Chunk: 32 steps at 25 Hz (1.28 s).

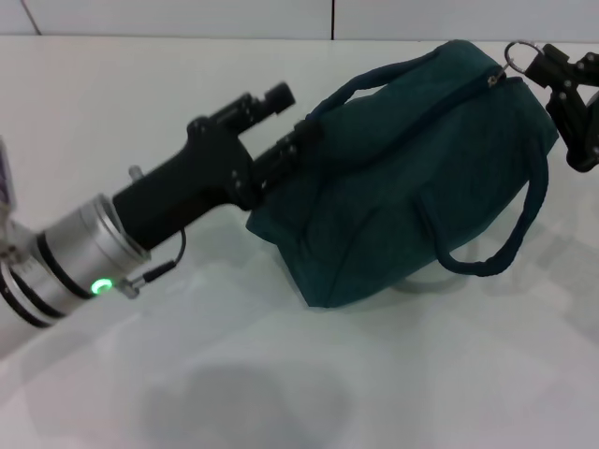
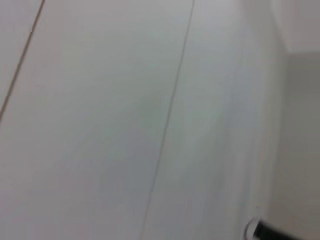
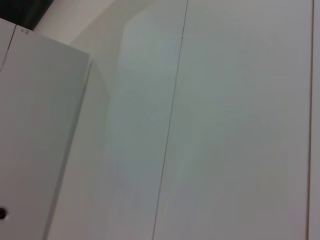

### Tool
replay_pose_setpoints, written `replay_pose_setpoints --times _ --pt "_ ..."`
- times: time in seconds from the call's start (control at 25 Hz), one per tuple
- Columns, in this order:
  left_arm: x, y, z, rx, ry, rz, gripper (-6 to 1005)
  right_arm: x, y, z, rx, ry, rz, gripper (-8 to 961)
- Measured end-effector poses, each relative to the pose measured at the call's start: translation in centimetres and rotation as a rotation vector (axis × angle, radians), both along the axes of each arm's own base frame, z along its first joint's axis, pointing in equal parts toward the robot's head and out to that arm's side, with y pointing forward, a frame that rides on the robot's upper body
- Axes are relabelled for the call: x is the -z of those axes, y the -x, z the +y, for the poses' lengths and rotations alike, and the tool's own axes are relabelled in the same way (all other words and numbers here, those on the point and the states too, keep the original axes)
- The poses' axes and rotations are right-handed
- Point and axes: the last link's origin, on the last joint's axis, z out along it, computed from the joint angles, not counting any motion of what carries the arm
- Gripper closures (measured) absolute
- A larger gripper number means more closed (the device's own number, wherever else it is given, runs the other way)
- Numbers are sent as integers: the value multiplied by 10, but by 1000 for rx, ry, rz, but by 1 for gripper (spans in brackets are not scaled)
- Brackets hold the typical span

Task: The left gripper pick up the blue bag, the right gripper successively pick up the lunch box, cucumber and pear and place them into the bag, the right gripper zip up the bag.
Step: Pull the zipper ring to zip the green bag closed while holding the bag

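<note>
**Both grippers at the bag, zipper run to its end**

You see the blue bag (image 1: 402, 206) resting on the white table (image 1: 281, 374), tilted, its top seam looking closed along the ridge. Your left gripper (image 1: 295, 126) reaches in from the lower left on its silver arm (image 1: 65, 262), green light lit. One finger (image 1: 271, 98) stands free above the fabric, and the other presses against the bag's near end just under the loop handle (image 1: 374, 79); the fingers are spread, with only empty space between them.

Your right gripper (image 1: 538, 64) sits at the bag's far end, directly beside the top corner. The metal ring pull (image 1: 518, 51) lies at its fingertips, and the fingers appear pressed together on it. The second handle (image 1: 496, 238) droops down the side of the bag, below that gripper.

The two wrist views show only pale panelled surfaces.
</note>
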Motion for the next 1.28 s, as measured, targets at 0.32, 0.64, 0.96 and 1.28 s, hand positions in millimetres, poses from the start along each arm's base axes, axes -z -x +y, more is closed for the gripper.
replay_pose_setpoints --times 0.32,0.64,0.96,1.28 --pt "-32 -27 37 107 194 -12 295 2 1 0 -4 7 -3 944" --pt "-29 -57 69 109 381 138 275 5 5 1 -19 22 -9 944" --pt "-10 -66 78 93 444 261 291 7 5 1 -22 31 -11 945" --pt "-8 -61 80 66 428 281 346 8 5 0 -22 33 -11 945"
